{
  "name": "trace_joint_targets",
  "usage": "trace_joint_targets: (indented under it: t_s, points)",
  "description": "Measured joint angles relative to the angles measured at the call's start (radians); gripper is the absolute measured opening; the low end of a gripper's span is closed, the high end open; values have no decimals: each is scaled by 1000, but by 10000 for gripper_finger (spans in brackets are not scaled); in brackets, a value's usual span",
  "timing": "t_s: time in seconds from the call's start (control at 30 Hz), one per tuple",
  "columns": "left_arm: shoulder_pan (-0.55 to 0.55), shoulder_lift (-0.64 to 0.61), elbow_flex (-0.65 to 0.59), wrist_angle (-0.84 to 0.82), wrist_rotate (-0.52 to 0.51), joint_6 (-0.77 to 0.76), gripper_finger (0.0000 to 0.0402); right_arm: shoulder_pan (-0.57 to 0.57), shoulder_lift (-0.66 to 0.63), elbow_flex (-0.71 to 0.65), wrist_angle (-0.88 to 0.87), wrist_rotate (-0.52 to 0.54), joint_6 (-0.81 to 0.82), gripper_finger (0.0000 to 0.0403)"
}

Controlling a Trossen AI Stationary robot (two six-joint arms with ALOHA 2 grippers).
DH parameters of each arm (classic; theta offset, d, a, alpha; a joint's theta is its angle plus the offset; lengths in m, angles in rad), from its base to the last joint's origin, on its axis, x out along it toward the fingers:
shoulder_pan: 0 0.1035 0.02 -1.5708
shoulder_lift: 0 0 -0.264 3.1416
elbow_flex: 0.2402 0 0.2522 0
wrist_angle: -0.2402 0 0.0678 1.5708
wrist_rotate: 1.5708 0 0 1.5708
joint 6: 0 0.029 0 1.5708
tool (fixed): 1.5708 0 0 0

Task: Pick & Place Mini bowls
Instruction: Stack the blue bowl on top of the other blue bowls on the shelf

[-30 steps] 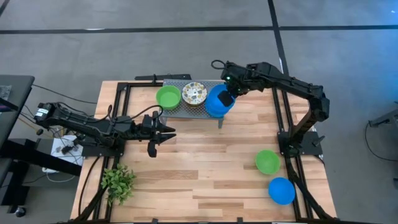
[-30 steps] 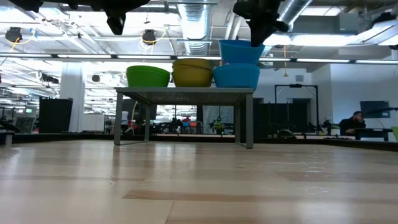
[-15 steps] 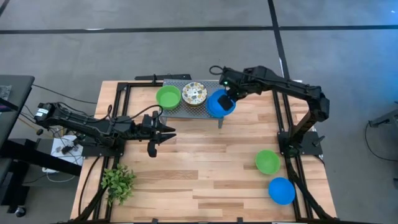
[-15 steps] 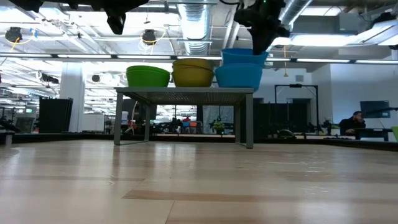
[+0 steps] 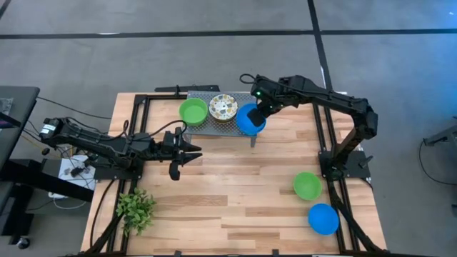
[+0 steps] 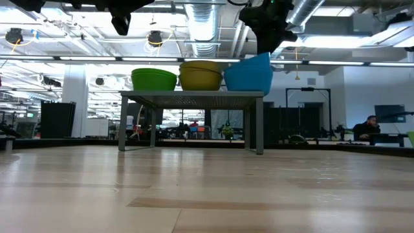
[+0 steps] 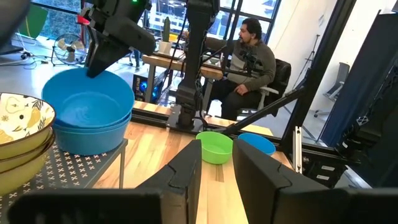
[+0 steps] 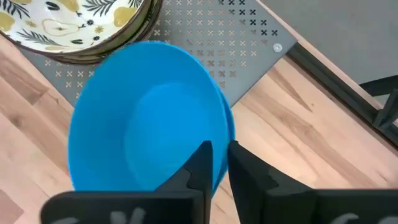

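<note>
High view: right claw point(image 5: 258, 114) pinches the rim of the top blue bowl point(image 5: 248, 120), nested tilted in another on the grey rack point(image 5: 207, 127) at the bench point(image 5: 235, 207) back; released crooked, it could slide off; left claw point(image 5: 187, 153) waits mid-bench, slightly parted, empty.

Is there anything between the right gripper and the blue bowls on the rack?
Nothing visible. The right gripper is at the rim of the top blue bowl, nested in the blue stack on the rack.
</note>
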Motion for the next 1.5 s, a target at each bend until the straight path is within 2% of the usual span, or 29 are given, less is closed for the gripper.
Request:
trace_joint_targets:
  t_s: [0.23, 0.53, 0.63, 0.83, 1.3, 1.5]
  points:
    - [0, 0, 0, 0, 0, 0, 90, -2, 0, 0, 5, 0, 0, 62]
    - [0, 0, 0, 0, 0, 0, 90, -2, 0, 0, 4, 1, -18, 68]
    - [0, 0, 0, 0, 0, 0, 90, -2, 0, 0, 4, 1, -19, 59]
    - [0, 0, 0, 0, 0, 0, 90, -2, 0, 0, 4, 0, -19, 6]
    - [0, 0, 0, 0, 0, 0, 90, -2, 6, 1, 11, -2, -19, 2]
    - [0, 0, 0, 0, 0, 0, 90, -2, 50, 2, 38, -22, -22, 1]
